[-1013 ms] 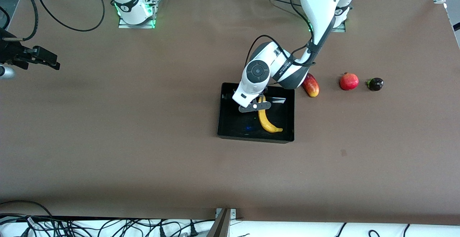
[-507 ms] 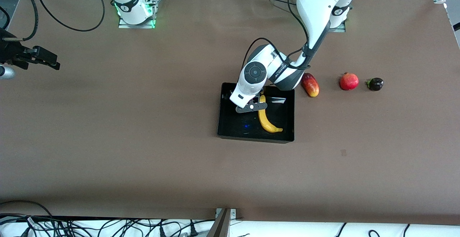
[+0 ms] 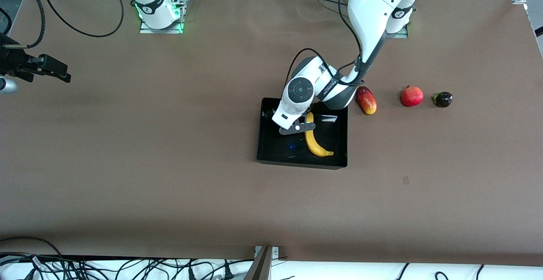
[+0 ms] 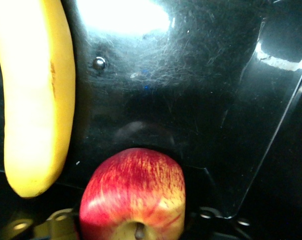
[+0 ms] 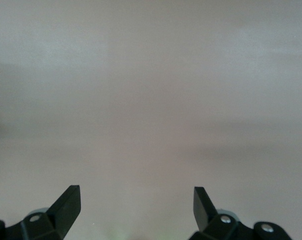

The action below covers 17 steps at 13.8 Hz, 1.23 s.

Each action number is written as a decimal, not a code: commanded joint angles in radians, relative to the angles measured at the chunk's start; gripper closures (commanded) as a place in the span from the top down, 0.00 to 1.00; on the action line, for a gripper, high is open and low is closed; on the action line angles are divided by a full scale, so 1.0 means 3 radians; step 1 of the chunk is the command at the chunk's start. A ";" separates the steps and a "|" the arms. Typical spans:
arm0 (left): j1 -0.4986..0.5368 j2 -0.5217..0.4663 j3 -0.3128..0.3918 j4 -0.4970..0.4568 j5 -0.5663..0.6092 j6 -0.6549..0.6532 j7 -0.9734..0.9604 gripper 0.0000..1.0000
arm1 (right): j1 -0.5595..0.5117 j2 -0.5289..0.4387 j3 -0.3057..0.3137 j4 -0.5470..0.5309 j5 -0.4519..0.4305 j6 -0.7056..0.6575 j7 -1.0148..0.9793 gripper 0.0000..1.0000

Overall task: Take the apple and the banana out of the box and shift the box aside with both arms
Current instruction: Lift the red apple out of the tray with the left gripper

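— Apple (image 4: 133,192) is pinched between the jaws of the left gripper (image 3: 299,128), low over the black tray (image 3: 271,144) in the middle of the front frame
— Only the left wrist view shows it; from the front the gripper hides it
— Banana (image 3: 316,142) lies in the tray just beside the apple, not touching; the tray floor toward the right arm's end is bare
— Right gripper (image 5: 136,200) waits over the table (image 3: 169,165) at the right arm's end, in the upper part of the frame, jaws spread

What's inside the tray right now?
The banana lies in the tray. The left end effector is over it with the apple; the floor beneath the arm is hidden.
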 commanded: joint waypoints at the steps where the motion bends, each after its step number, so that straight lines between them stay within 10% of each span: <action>1: -0.0007 0.0033 -0.0002 0.0047 -0.0062 0.0053 -0.0094 0.18 | 0.0024 0.0012 -0.0021 0.0050 0.0050 -0.0045 -0.0031 1.00; 3: -0.0007 0.0028 -0.0007 0.0052 -0.0062 0.0048 -0.0104 0.00 | 0.0024 0.0012 -0.0021 0.0050 0.0050 -0.0045 -0.0031 1.00; 10: 0.0488 -0.0437 -0.0161 0.0103 -0.0006 -0.0718 0.0018 0.00 | 0.0024 0.0012 -0.0021 0.0050 0.0050 -0.0045 -0.0025 1.00; 17: 0.1720 -0.0555 -0.0447 0.0538 0.0258 -0.1941 0.1392 0.00 | 0.0024 0.0012 -0.0021 0.0050 0.0050 -0.0045 -0.0025 1.00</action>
